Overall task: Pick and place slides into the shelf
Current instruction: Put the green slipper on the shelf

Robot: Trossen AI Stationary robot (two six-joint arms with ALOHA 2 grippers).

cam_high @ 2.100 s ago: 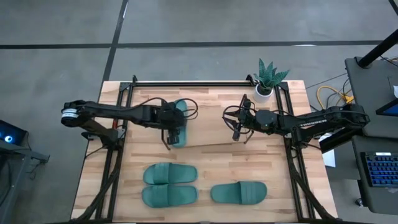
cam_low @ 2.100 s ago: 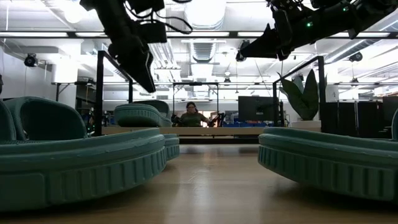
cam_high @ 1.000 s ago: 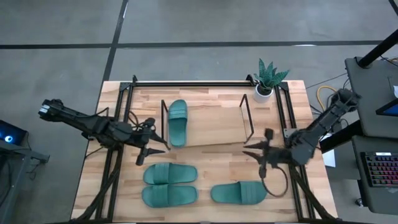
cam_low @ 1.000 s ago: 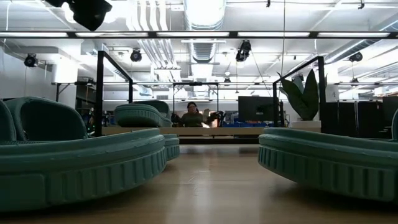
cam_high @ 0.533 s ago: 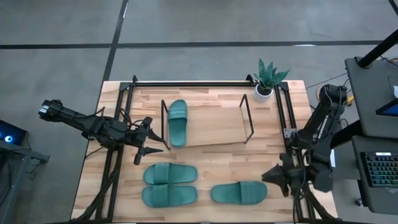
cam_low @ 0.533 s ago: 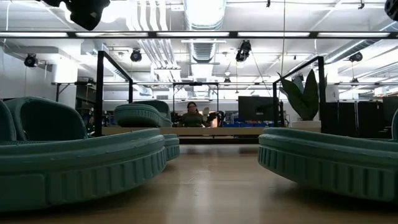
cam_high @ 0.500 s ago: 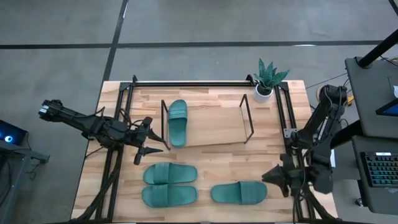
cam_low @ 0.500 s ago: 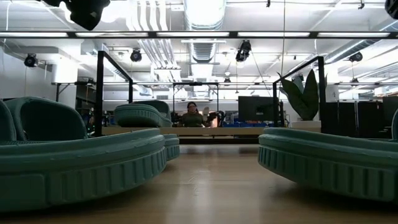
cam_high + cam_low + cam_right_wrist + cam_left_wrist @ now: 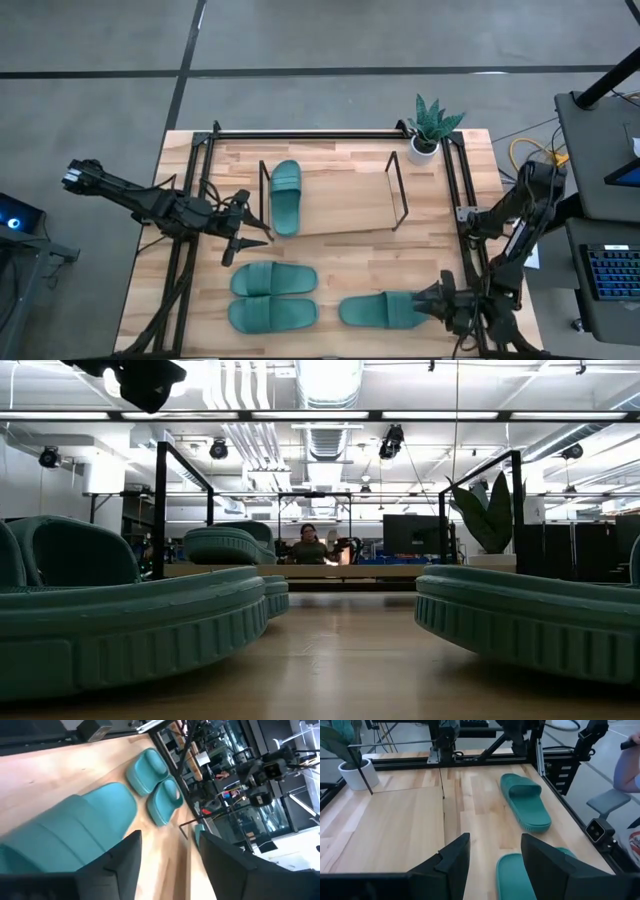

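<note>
With jaws apart and empty, the right gripper (image 9: 432, 300) sits at the lone slide's (image 9: 383, 309) right end, in line with its left-right axis; the left gripper (image 9: 246, 232), also spread, waits farther off.

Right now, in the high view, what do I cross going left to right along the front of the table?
Two slides stacked front-to-back → the lone slide → the right gripper, fingers open at that slide's end.
</note>
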